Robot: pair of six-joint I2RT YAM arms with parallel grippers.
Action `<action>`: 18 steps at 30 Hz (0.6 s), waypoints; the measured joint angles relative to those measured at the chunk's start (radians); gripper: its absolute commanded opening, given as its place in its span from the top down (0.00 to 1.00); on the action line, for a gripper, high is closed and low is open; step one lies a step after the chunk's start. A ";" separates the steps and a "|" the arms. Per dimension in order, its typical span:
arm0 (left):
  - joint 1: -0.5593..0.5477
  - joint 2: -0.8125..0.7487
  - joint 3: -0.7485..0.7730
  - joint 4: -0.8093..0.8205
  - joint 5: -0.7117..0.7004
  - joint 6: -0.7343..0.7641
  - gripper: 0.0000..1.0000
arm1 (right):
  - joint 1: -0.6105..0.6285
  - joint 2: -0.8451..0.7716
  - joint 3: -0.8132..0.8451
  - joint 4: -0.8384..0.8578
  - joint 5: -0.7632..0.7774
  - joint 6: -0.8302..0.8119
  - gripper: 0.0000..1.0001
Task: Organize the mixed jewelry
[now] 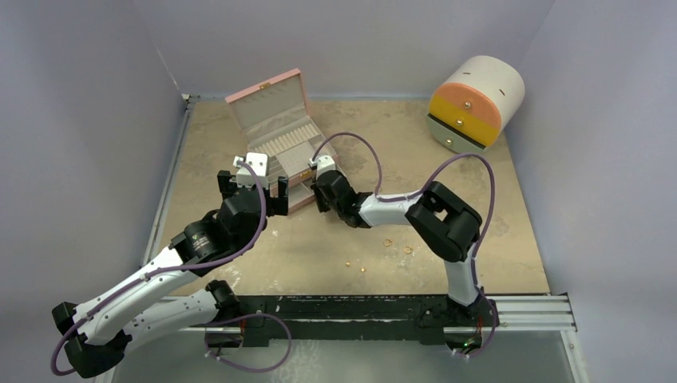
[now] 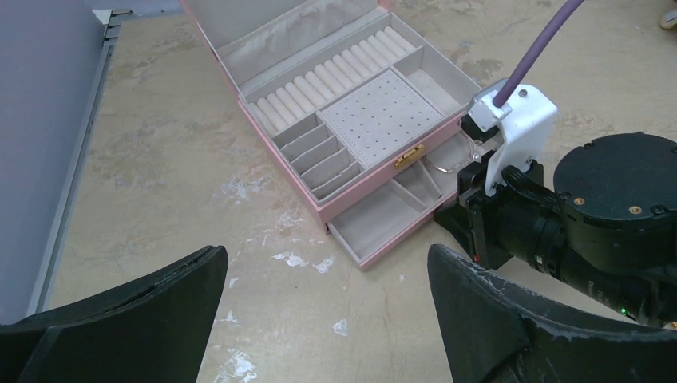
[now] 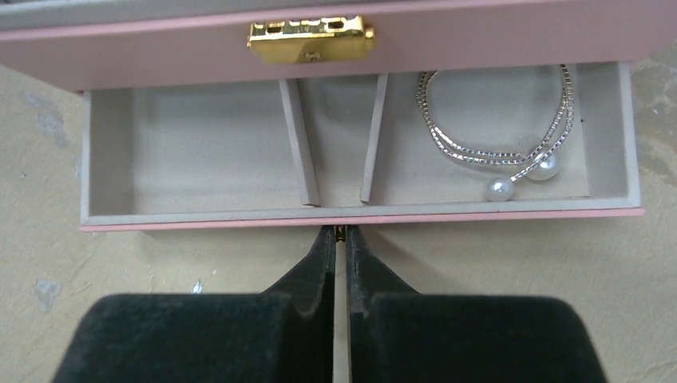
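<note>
Several tiny gold jewelry pieces lie loose on the table, among them two small rings (image 1: 388, 242) (image 1: 408, 250) and two smaller bits (image 1: 349, 263) (image 1: 363, 270). My right gripper (image 3: 341, 233) (image 1: 315, 171) is shut at the front edge of the pink box's open drawer (image 3: 199, 152), and a tiny gold piece (image 3: 341, 232) shows pinched between its tips. A silver chain bracelet with two pearls (image 3: 495, 152) lies in the drawer's right compartment. My left gripper (image 2: 327, 279) (image 1: 254, 191) hangs wide open and holds nothing, over bare table in front of the box's left corner.
The pink box (image 1: 275, 120) (image 2: 351, 120) stands open at the back centre, showing ring rolls, a stud pad and small compartments. A white cylinder cabinet with orange and yellow drawers (image 1: 476, 104) lies at the back right. Walls close in the table's left, back and right.
</note>
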 measured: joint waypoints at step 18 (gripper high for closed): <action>0.000 -0.003 0.000 0.000 -0.012 0.000 0.04 | -0.024 0.111 0.116 0.054 0.002 0.021 1.00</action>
